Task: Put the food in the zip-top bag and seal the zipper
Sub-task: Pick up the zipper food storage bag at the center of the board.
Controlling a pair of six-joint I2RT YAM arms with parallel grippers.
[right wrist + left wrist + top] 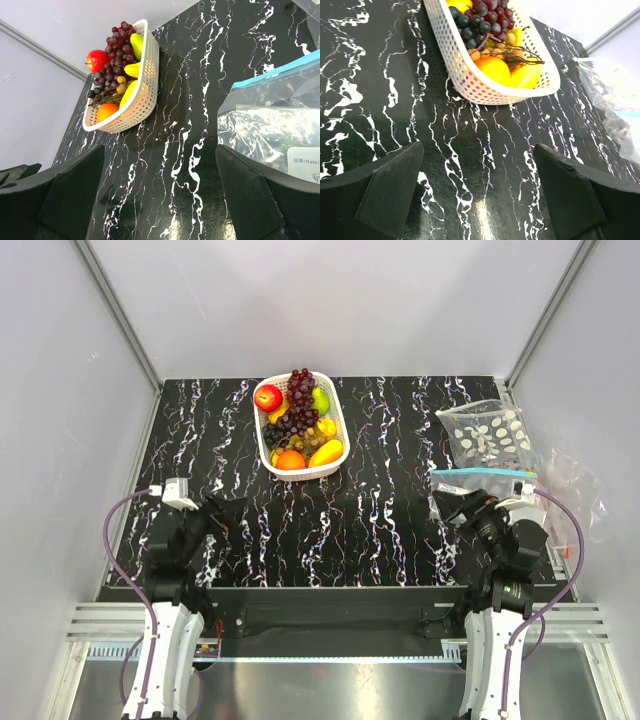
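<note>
Nothing bagged yet.
My left fingers [390, 192] and right fingers [247, 200] are spread, empty; the limp zip-top bag [270, 117] may slide when pinched.

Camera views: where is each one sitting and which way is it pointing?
Top external: above and behind, looking down on the black marbled table; left arm and right arm at bottom.
Left wrist: low on the left arm, facing the white slotted plastic basket; own open fingers.
Right wrist: low, facing the clear zip-top plastic bag; own open fingers.
Both wrists share the basket.
</note>
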